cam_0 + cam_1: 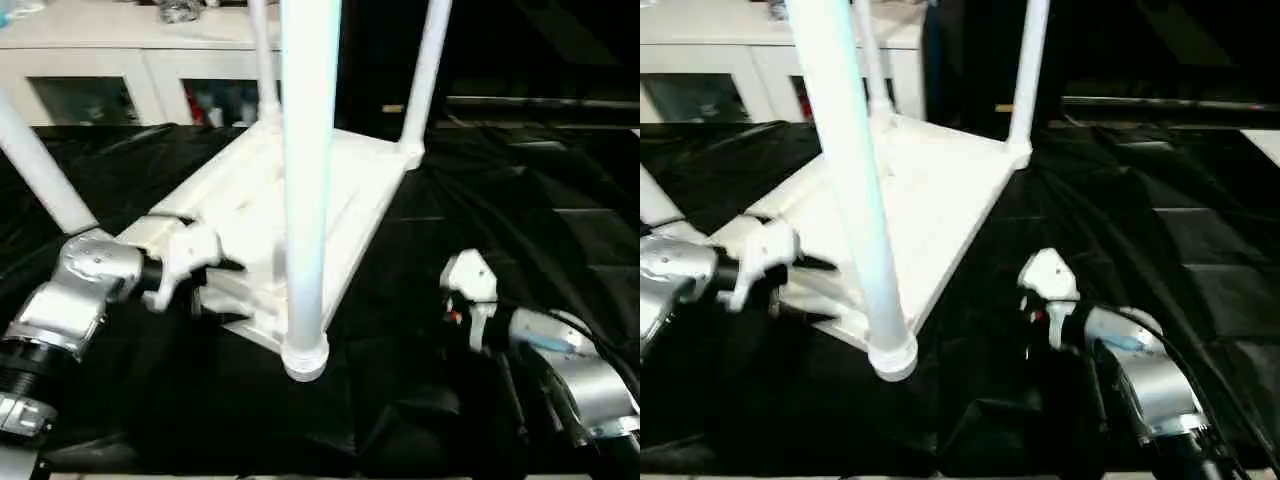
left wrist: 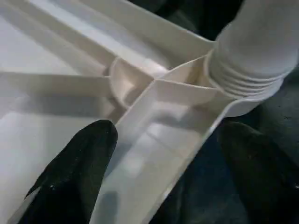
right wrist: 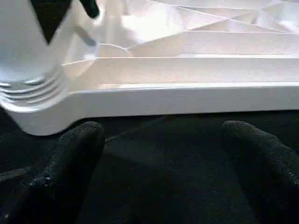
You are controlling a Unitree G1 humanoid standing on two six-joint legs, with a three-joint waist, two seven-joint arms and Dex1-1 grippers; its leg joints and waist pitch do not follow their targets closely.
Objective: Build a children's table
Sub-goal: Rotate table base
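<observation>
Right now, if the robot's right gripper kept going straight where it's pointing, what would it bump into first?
Most likely the raised rim of the upside-down table top. The right gripper is open, aimed over black cloth at that long edge, beside the near corner's leg.

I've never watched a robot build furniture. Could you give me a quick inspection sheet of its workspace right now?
Surface: black cloth.
Job's things: tabletop upside down, legs standing in its corners; near leg seated in its socket.
Clutter: nothing seen.
Pincers: left pincer open, straddling the tabletop's rim; right pincer open, off the rim, empty.
Cables: black cable along the right forearm.
Surroundings: white cabinet behind.
</observation>
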